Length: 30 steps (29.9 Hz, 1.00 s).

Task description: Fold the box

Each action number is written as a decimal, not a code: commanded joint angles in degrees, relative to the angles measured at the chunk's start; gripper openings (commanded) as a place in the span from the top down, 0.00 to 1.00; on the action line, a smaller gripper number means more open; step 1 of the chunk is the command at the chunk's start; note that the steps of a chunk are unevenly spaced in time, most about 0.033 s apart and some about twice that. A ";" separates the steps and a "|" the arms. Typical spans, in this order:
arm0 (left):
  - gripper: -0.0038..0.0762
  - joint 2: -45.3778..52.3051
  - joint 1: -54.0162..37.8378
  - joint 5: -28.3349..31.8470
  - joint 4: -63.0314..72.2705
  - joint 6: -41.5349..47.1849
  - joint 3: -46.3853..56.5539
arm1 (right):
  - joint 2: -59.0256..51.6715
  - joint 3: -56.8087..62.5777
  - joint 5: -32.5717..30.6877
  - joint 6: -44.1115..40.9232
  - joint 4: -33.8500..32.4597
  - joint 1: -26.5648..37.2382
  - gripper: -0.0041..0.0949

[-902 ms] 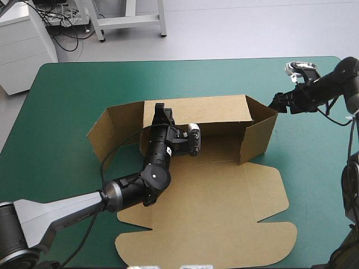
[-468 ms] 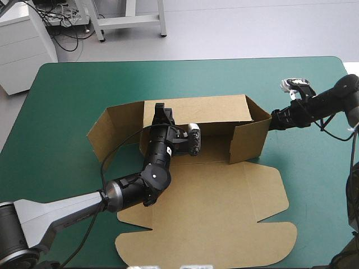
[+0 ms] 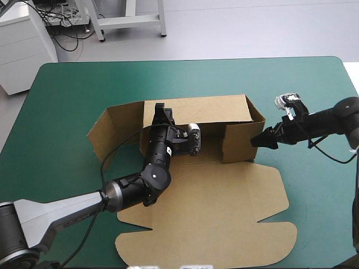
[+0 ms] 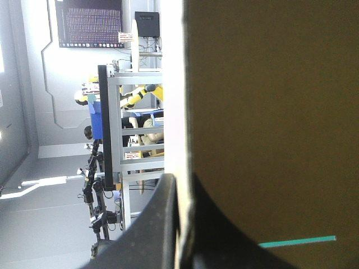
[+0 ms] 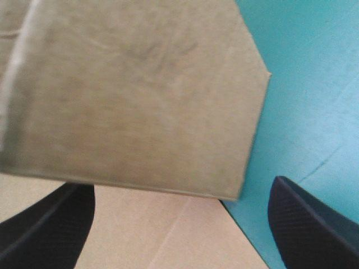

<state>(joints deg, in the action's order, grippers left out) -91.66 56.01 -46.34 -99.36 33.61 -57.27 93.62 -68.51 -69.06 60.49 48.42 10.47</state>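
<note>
Fingers [image 4: 148, 230] of the left gripper [image 3: 161, 111] are pinching together on the upright back wall of the brown cardboard box [image 3: 213, 213], the sheet between them. The right gripper [image 3: 255, 140] is holding its black fin-shaped fingers [image 5: 303, 224] spread apart at the outer face of the right end flap [image 3: 238, 140], which is standing turned inward. The box is lying mid-table on the teal-green cover [image 3: 67, 101], lid panel flat toward the near edge.

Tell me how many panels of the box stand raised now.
3: the long back wall, gripped by the left gripper; the left end flap, angled outward; the right end flap, ahead of the right gripper. The left arm may hide others.
</note>
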 commanded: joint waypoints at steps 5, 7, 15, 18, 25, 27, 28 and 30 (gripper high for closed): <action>0.99 1.90 0.28 -0.42 -3.32 0.46 -1.32 | -4.83 6.25 5.40 8.35 9.78 0.24 0.19; 0.99 1.90 0.28 -0.42 -3.32 0.46 -1.32 | -4.83 7.03 7.14 9.56 11.45 0.24 0.19; 0.99 1.90 0.28 -0.40 -3.32 -0.34 -1.32 | -5.20 7.03 10.80 10.32 9.89 -3.61 0.19; 0.99 1.90 0.28 -0.51 -3.32 -0.34 -1.32 | -6.13 7.08 14.64 8.08 7.96 -6.95 0.19; 0.99 1.90 0.28 -0.41 -3.32 -0.34 -1.32 | -11.70 12.11 27.56 5.77 5.71 -12.72 0.24; 0.99 1.90 0.28 -0.41 -3.32 -0.34 -1.32 | -14.15 14.65 31.75 5.96 5.71 -14.22 0.24; 0.99 1.90 0.28 -0.41 -3.32 -0.34 -1.32 | -15.32 16.06 34.33 5.96 5.83 -15.02 0.25; 0.99 1.90 0.28 -0.41 -3.32 -0.34 -1.32 | -17.25 18.25 39.20 5.96 5.97 -16.55 0.25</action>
<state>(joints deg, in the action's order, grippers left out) -91.66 56.01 -46.35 -99.36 33.19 -57.27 80.66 -51.23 -35.98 66.39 52.33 -4.35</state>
